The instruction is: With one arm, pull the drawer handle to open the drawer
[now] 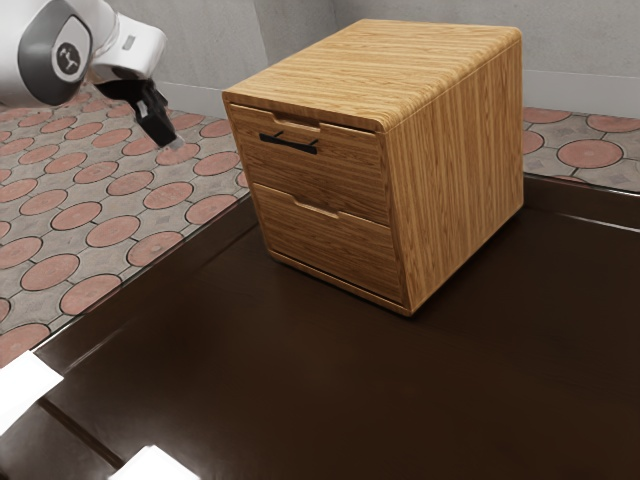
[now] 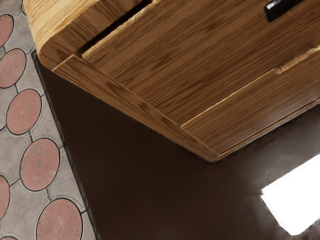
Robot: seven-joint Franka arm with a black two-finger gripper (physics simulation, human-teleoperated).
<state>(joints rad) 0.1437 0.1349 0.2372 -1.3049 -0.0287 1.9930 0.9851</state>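
Your gripper, open or closed I cannot tell, hangs well apart on the exterior view's left of the black handle on the top drawer of the wooden cabinet, so line up square with that bar before gripping and pulling straight outward.

Open space before drawer handle

No readable text, labels, numbers
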